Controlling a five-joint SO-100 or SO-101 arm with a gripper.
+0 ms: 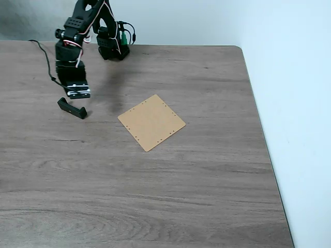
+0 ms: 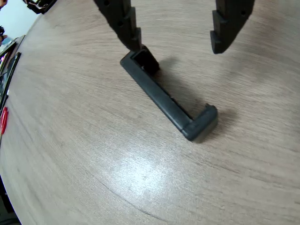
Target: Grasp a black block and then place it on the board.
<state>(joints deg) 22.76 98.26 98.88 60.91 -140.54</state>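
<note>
The black block [image 2: 166,101] lies flat on the bench [image 1: 155,196], left of the board [image 1: 151,122] in the fixed view and well apart from it. Your tool [image 2: 176,44] hangs just above the block with its fingers partly open and empty, and in the wrist view the left finger [image 2: 123,21] is over one raised end tab.

Black block [image 1: 72,108] lies flat on tabletop, tabs up, well left of tan square board [image 1: 151,122], apart.
</note>
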